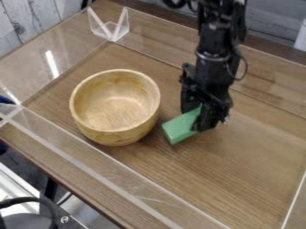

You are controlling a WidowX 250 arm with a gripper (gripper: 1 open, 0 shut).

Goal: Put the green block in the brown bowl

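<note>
Now the hand (206,118) grips the tilted green block (182,129) beside the brown bowl (114,106).

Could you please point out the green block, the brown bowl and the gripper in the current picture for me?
green block (180,131), camera view, on its exposed lower left end.
brown bowl (96,128), camera view, on the outer front wall.
gripper (202,119), camera view, midway between the fingertips, closed on the block.

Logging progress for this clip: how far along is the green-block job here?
Done: the gripper is shut on the green block. In hand: the block hangs tilted beside the brown bowl, apparently lifting off the table. Left: carry it over the empty bowl and release.
</note>
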